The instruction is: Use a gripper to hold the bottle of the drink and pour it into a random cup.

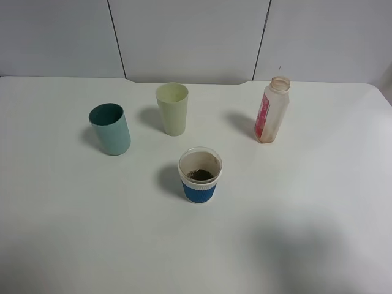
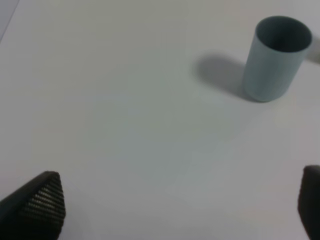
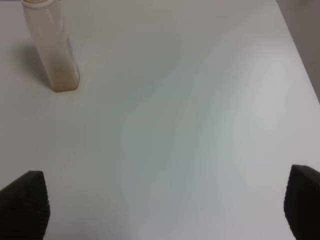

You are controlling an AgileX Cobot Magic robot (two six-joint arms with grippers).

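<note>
My right gripper (image 3: 165, 210) is spread wide and empty above the white table (image 1: 318, 202). Risk: the tall, capless translucent plastic bottle with pink label (image 3: 51, 47) may tip under an off-centre grasp. It stands upright, well apart, ahead of my fingertips (image 3: 25, 205).

Soft, even light lit the white table (image 1: 306, 202); the cups and the bottle (image 1: 271, 110) cast faint shadows to their left in the high view. Both wrist views were hazy, with the dark fingertips (image 2: 40, 202) blurred at the edges.
</note>
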